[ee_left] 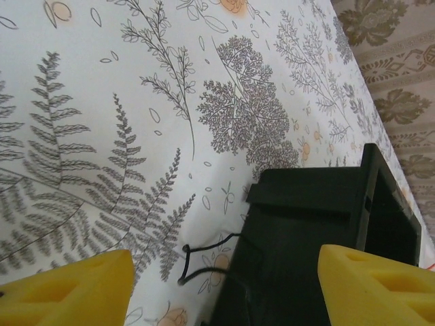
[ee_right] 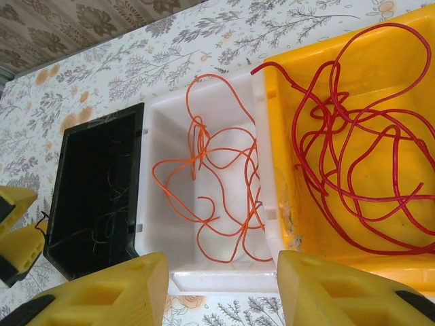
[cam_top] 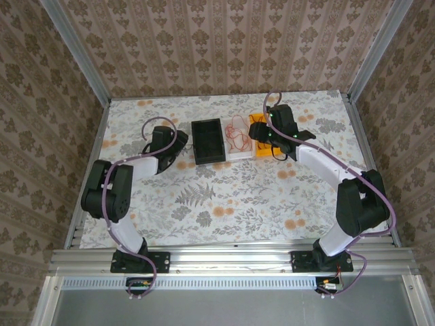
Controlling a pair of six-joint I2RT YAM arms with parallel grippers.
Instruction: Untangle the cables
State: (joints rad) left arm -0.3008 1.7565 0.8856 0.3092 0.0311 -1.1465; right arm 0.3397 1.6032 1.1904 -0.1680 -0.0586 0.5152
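**Right tool (ee_right: 224, 292) and left tool (ee_left: 221, 288), both open**

The right tool, partly open and empty, hovers over the white bin (ee_right: 163, 129) of orange wires (ee_right: 199, 146). The red cables (ee_right: 325, 125) lie looped in the adjoining yellow bin (ee_right: 277, 149). The left tool, also empty, faces the black bin (ee_left: 306, 231) on the tabletop (ee_left: 102, 102).

Red cables (ee_right: 325, 122) loose in yellow bin (ee_right: 279, 149)
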